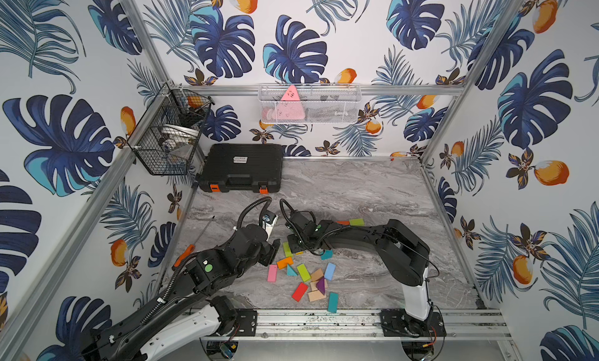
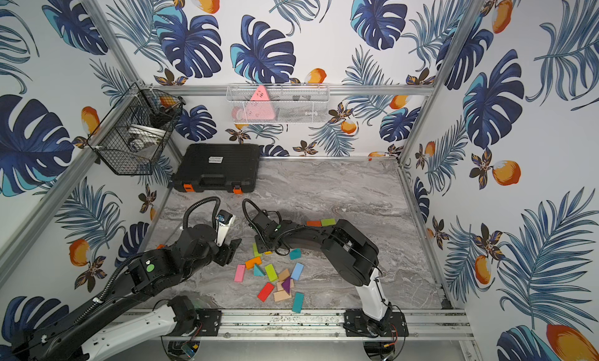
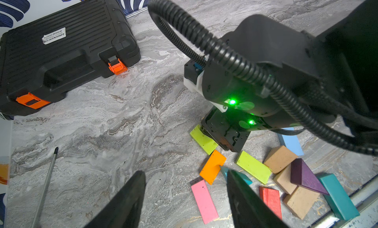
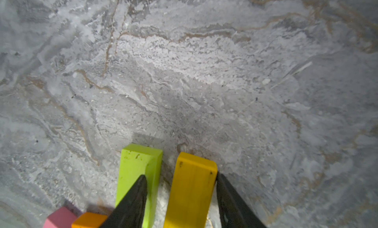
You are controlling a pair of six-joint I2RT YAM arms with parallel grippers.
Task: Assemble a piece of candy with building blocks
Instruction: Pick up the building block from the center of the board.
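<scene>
R claw (image 4: 180,175) sits low at the worktop (image 4: 184,73), jaws apart, astride the yellow block (image 4: 190,188). One finger is at its outer side, the other over the parallel lime block (image 4: 137,163) just beside. No grip yet. Yellow's long axis runs along the fingers, so closure takes its width. L claw (image 3: 186,173) is open, empty, farther off.
</scene>
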